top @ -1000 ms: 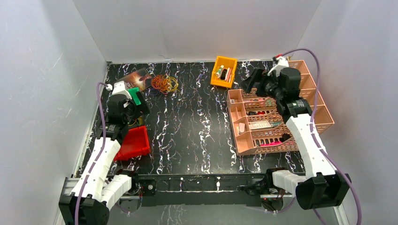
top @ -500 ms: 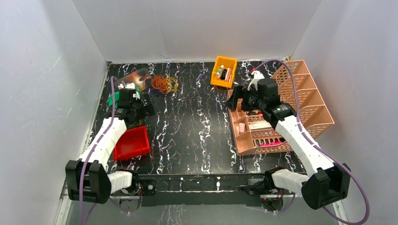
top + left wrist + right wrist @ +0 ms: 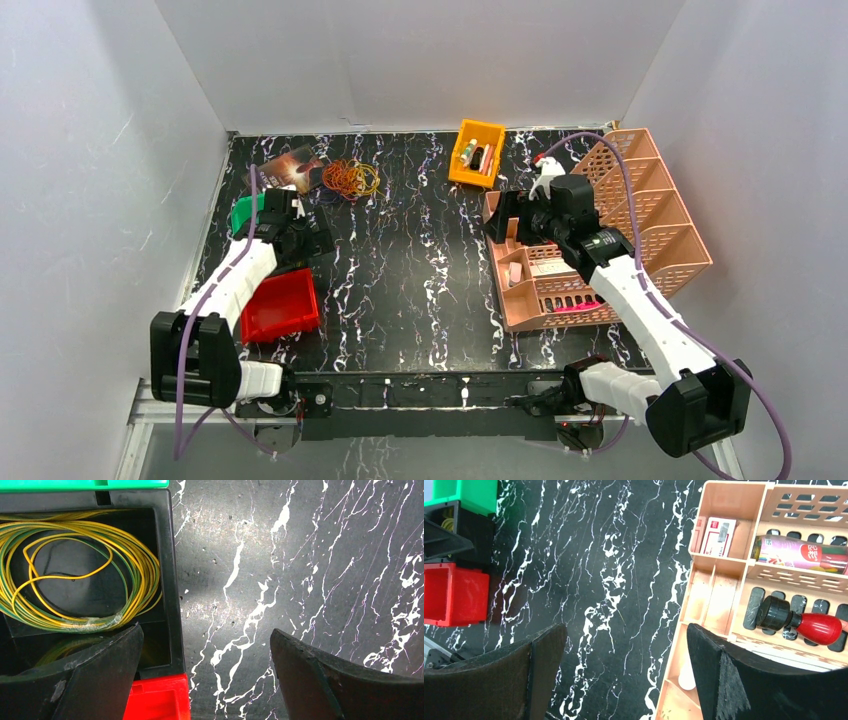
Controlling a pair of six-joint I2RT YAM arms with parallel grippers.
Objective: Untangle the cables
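The cables (image 3: pixel 350 178) lie upper left on the bench (image 3: pixel 420 280), above the left jaws, untouched. Left and right jaws stand wide, holding nothing.

The table (image 3: pixel 300 555) looks like polished black stone with white veins, smooth, with a soft sheen at the upper middle of the left wrist view. The black bin (image 3: pixel 170 580), red bin (image 3: pixel 454 595) and green bin (image 3: pixel 469 495) are smooth plastic, faintly glossy. The wire coil (image 3: pixel 147 575) has shiny yellow-green sheathing and is bound with clear film (image 3: pixel 95 624). The peach tray (image 3: pixel 714 605) is matt plastic. The left gripper (image 3: pixel 205 635) has matt black fingers (image 3: pixel 320 680), slightly grainy.
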